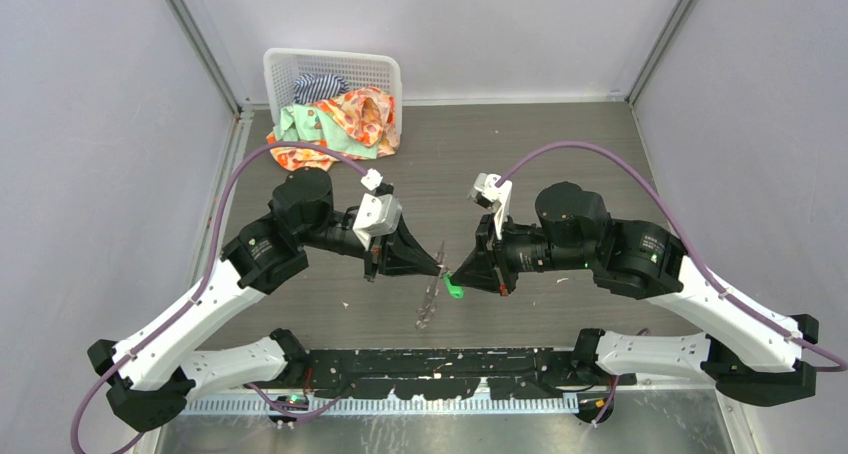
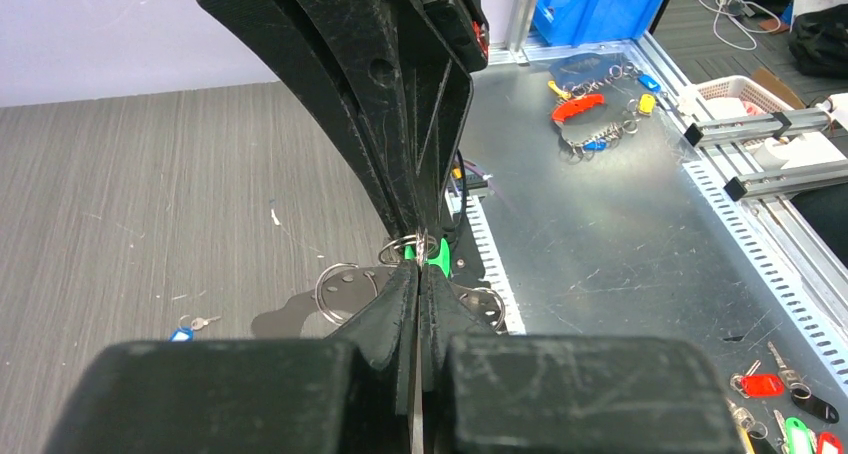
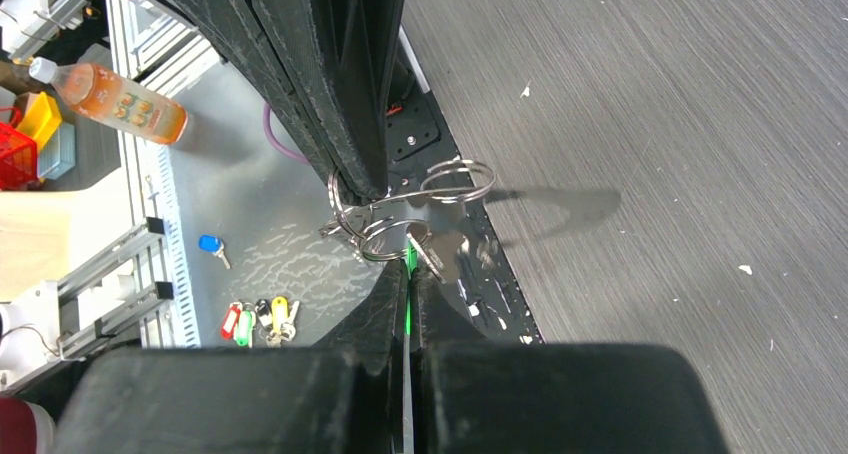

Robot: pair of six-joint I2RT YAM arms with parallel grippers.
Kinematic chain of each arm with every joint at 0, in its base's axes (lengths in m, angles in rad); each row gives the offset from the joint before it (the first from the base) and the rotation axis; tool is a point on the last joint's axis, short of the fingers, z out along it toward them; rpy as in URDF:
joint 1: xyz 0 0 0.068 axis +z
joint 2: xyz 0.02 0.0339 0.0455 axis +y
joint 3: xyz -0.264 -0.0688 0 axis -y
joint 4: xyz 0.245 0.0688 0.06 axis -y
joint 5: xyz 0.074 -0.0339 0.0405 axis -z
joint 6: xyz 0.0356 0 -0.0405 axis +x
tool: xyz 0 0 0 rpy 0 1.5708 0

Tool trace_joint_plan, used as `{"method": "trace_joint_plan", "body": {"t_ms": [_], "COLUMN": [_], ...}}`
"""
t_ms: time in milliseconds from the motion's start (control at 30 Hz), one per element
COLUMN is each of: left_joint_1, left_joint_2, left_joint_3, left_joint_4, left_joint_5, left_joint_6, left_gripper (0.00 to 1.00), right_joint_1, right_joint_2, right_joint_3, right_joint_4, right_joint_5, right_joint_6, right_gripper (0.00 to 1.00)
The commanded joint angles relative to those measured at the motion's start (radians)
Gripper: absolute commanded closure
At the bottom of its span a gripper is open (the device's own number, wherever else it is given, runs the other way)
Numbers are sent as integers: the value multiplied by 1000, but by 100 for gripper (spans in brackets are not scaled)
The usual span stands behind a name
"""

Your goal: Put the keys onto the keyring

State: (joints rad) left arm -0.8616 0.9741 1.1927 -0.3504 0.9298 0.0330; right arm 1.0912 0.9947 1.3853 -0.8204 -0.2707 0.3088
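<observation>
- Nearest, at the near edge: metal plate (image 1: 450, 436), with spare key bunches (image 2: 578, 105) lying on it.
- Just beyond, over the near-middle of the table (image 1: 560, 154): both arms bent inward, tips almost nose to nose, raised off the surface.
- Left fingers (image 1: 438, 267): pressed together, clamped on the keyring (image 3: 362, 226), with several wire loops hanging from the tips and dangling toward the table.
- Right fingers (image 1: 455, 279): pressed together too, pinching the green key (image 1: 455, 291) by its plastic head, with a sliver of green showing in the seam between the pads.
- Green key right up against the keyring, just beside the left tips, its metal blade seemingly overlapping one loop. Threaded or not: cannot tell from either wrist view.
- Blue key (image 2: 183, 332): flat on the table, well apart from both sets of fingers, with a tiny ring on it.
- Farthest, at the back-left corner: white mesh basket (image 1: 330, 56) on the table, with colourful clothes (image 1: 345, 119) piled inside and spilling over the front rim.
</observation>
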Motion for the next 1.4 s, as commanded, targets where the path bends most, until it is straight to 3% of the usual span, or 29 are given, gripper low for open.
{"method": "trace_joint_plan", "body": {"t_ms": [0, 467, 633, 967, 1167, 1367], "left_joint_1": [1, 1, 1, 1, 1, 1], "left_joint_2": [-22, -31, -34, -31, -32, -35], "left_joint_3": [60, 55, 51, 56, 56, 54], "left_joint_4": [70, 70, 61, 59, 56, 59], "left_joint_5": [46, 42, 32, 24, 21, 17], "left_joint_6": [-16, -3, 10, 4, -7, -10], "left_gripper": [100, 100, 100, 100, 100, 100], "right_joint_1": [3, 2, 2, 2, 2, 2], "right_joint_2": [15, 32, -14, -77, -73, -49], "right_joint_3": [12, 30, 20, 18, -13, -28], "right_joint_4": [-42, -48, -12, 51, 189, 263], "right_joint_5": [30, 22, 25, 56, 44, -6], "right_joint_6": [-31, -26, -6, -51, -94, -108], "right_gripper": [99, 98, 74, 43, 44, 52]}}
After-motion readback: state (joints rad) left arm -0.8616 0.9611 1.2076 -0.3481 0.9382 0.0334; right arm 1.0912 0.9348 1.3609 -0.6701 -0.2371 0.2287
